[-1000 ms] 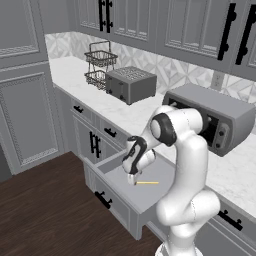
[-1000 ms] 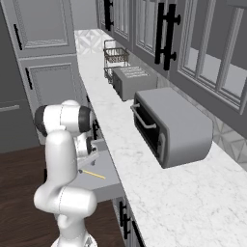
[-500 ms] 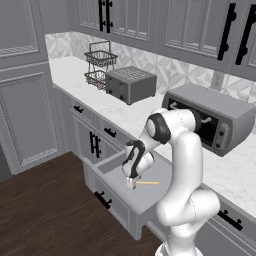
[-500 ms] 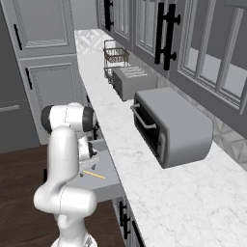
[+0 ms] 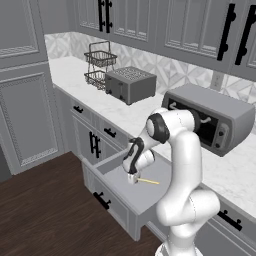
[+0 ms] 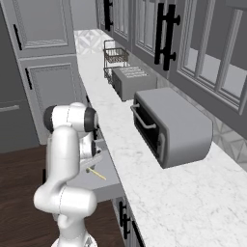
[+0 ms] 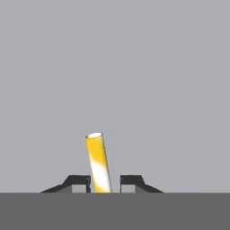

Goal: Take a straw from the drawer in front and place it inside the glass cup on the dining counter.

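Observation:
The drawer stands pulled open in front of me, its grey front with a black bar handle facing the floor. A thin yellow straw lies on its floor; it is also seen as the straw. My gripper reaches down into the drawer at the straw's left end. In the hand view the straw rises between my fingertips, and my gripper is not shut on it. The glass cup and the dining counter are out of view.
On the marble counter behind the drawer stand a wire basket, a grey toaster and a toaster oven. Wall cabinets hang above. The open drawer juts out over the dark wooden floor.
My hand has sunk a little lower into the drawer onto the straw's end, and the fingers are open on either side of the straw.

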